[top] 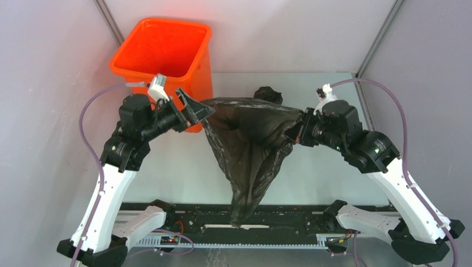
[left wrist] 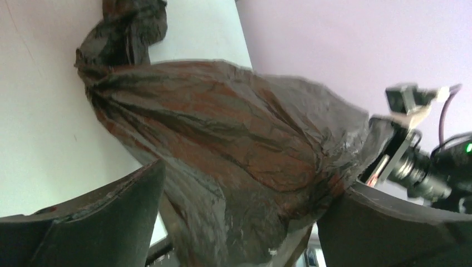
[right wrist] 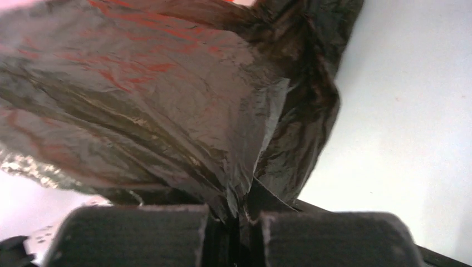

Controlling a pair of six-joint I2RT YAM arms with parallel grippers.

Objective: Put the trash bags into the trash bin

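The black trash bag (top: 250, 144) hangs stretched between my two grippers, above the table. Its lower end droops toward the front rail and a bunched end (top: 269, 93) sits behind. My left gripper (top: 200, 111) is open, jaws wide apart, with the bag's left edge between its fingers, right beside the orange trash bin (top: 201, 72). In the left wrist view the bag (left wrist: 234, 144) fills the gap of the left gripper (left wrist: 250, 183). My right gripper (top: 298, 130) is shut on the bag's right edge. The right wrist view shows the right gripper (right wrist: 234, 214) pinching a fold of the bag (right wrist: 156, 94).
The bin stands upright at the back left corner, mouth open, against the grey walls. A black rail (top: 289, 219) with wiring runs along the table's front edge between the arm bases. The right arm's wrist (left wrist: 412, 161) shows in the left wrist view.
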